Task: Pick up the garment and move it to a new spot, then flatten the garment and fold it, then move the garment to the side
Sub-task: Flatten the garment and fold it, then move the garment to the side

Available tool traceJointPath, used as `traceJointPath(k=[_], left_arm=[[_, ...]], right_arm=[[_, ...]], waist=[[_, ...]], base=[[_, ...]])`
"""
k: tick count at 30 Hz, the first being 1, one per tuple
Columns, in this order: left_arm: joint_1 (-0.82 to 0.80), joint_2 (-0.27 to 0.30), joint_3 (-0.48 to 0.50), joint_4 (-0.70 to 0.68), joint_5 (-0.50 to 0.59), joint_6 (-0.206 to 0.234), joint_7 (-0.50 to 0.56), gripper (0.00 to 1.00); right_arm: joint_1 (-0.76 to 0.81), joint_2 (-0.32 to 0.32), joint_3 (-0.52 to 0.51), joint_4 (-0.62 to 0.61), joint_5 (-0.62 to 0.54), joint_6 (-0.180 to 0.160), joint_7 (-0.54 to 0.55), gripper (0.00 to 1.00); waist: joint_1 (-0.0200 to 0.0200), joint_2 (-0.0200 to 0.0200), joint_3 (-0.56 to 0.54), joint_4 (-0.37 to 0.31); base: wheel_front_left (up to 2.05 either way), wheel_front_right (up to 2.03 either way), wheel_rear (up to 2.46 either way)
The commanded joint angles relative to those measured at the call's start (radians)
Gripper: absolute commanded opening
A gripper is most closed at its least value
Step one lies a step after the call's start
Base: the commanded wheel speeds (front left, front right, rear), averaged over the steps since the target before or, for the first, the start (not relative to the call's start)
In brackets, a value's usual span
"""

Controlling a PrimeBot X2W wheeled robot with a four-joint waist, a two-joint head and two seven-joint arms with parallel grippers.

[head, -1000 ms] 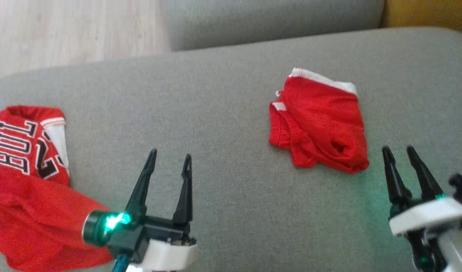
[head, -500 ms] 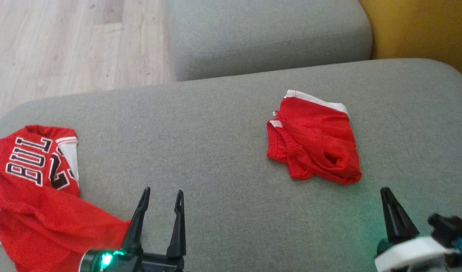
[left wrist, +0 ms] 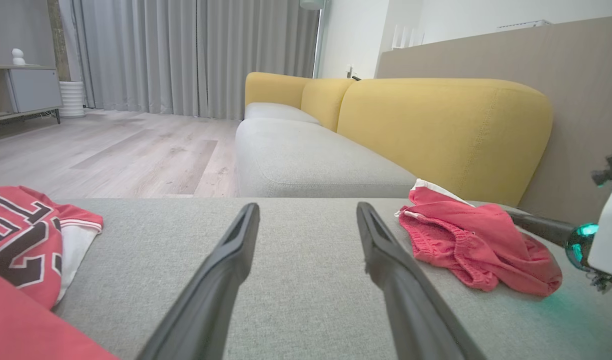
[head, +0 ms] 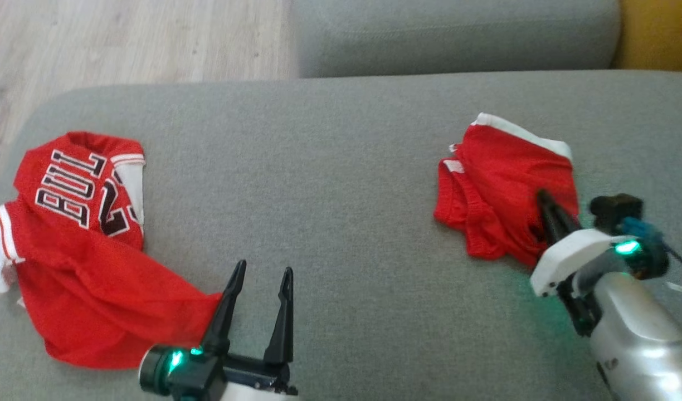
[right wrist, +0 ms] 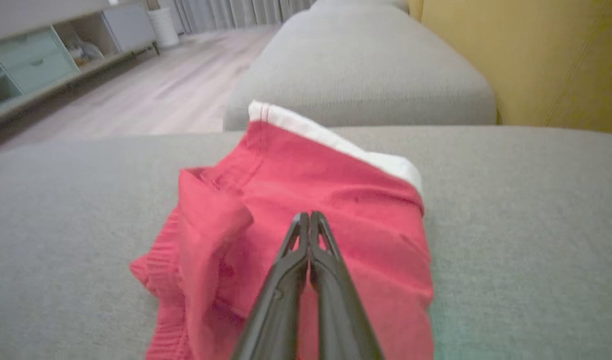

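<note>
The garment, a crumpled pair of red shorts with a white band (head: 502,184) (right wrist: 306,190) (left wrist: 466,235), lies on the right part of the grey sofa seat (head: 330,184). My right gripper (head: 542,196) (right wrist: 309,216) is shut, its fingers pressed together with their tips over the near part of the shorts. No cloth is visible between the tips. My left gripper (head: 261,271) (left wrist: 306,207) is open above bare seat near the front, with nothing between its fingers.
A red jersey with black-and-white lettering (head: 79,239) (left wrist: 21,240) lies crumpled at the left, its hem close to my left gripper. Another grey seat cushion (head: 452,33) and a yellow backrest (left wrist: 436,125) lie beyond. Wooden floor (head: 123,39) is at the far left.
The right gripper has shut and moved forward from the bare seat onto the shorts. The left gripper stays open. The head camera has shifted, so the whole picture has moved.
</note>
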Motion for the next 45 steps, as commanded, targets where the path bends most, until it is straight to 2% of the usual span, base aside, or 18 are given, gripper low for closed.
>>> traceJointPath(k=[1, 4, 8, 12, 14, 16, 17, 18, 19, 22, 25, 28, 35, 45], left_arm=[[-0.051, -0.009, 0.027, -0.023, 0.009, 0.000, -0.005, 1.00], [-0.068, -0.009, 0.034, 0.005, 0.036, 0.013, -0.005, 1.00], [-0.083, -0.009, 0.058, 0.007, 0.050, 0.031, -0.005, 1.00], [-0.083, -0.009, 0.077, 0.000, 0.051, 0.040, -0.005, 1.00], [-0.077, -0.009, 0.082, -0.012, 0.044, 0.044, -0.005, 1.00], [-0.063, -0.009, 0.088, -0.023, 0.038, 0.048, -0.005, 1.00], [-0.055, -0.009, 0.092, -0.028, 0.034, 0.050, -0.005, 1.00], [-0.045, -0.009, 0.094, -0.035, 0.030, 0.051, -0.005, 1.00], [-0.035, -0.009, 0.097, -0.042, 0.026, 0.053, -0.005, 1.00], [-0.004, -0.009, 0.110, -0.073, 0.010, 0.055, -0.005, 1.00], [0.019, -0.009, 0.126, -0.105, 0.000, 0.056, -0.005, 1.00], [0.050, -0.009, 0.151, -0.113, -0.006, 0.055, -0.005, 1.00], [0.148, -0.009, 0.200, -0.060, 0.033, 0.073, -0.005, 1.00], [0.169, -0.009, 0.187, -0.014, 0.098, 0.043, -0.005, 1.00]], right_arm=[[-0.034, 0.013, 0.043, 0.004, -0.013, -0.001, -0.016, 0.00], [-0.065, 0.052, 0.134, 0.052, 0.010, -0.001, -0.040, 0.00], [-0.048, 0.088, 0.290, 0.031, 0.088, -0.001, -0.065, 0.00], [0.008, 0.072, 0.431, -0.039, 0.169, -0.001, -0.074, 0.00], [0.038, 0.047, 0.447, -0.116, 0.179, -0.001, -0.075, 0.00], [0.082, 0.021, 0.410, -0.197, 0.157, -0.001, -0.076, 0.00], [0.112, 0.012, 0.378, -0.239, 0.141, -0.001, -0.076, 0.15], [0.148, 0.004, 0.335, -0.281, 0.123, -0.001, -0.076, 0.46], [0.186, -0.002, 0.284, -0.324, 0.098, -0.001, -0.076, 1.00], [0.311, -0.006, 0.108, -0.462, 0.002, -0.001, -0.076, 1.00], [0.439, 0.018, -0.062, -0.608, -0.075, -0.001, -0.076, 1.00], [0.542, 0.044, -0.167, -0.717, -0.119, -0.001, -0.076, 1.00], [0.667, 0.043, -0.230, -0.768, -0.165, -0.001, -0.076, 1.00], [0.701, 0.054, -0.240, -0.753, -0.199, -0.001, -0.076, 1.00]], waist=[[-0.0002, 0.0000, 0.023, 0.015], [-0.0002, 0.0000, 0.048, 0.017], [-0.0002, 0.0000, 0.058, 0.000], [-0.0002, 0.0000, 0.042, -0.024], [-0.0002, 0.0000, 0.024, -0.039], [-0.0002, 0.0000, -0.001, -0.056], [-0.0002, 0.0000, -0.017, -0.066], [-0.0002, 0.0000, -0.031, -0.074], [-0.0002, 0.0000, -0.046, -0.081], [-0.0002, 0.0000, -0.082, -0.103], [-0.0002, 0.0000, -0.107, -0.111], [-0.0002, 0.0000, -0.135, -0.118], [-0.0002, 0.0000, -0.197, -0.122], [-0.0002, 0.0000, -0.233, -0.105]], base=[[0.00, 0.00, 0.00], [0.00, 0.00, 0.00], [0.00, 0.00, 0.00], [0.00, 0.00, 0.00], [0.00, 0.00, 0.00], [0.00, 0.00, 0.00], [0.00, 0.00, 0.00], [0.00, 0.00, 0.00], [0.00, 0.00, 0.00], [0.00, 0.00, 0.00], [0.00, 0.00, 0.00], [0.00, 0.00, 0.00], [0.00, 0.00, 0.00], [0.00, 0.00, 0.00]])
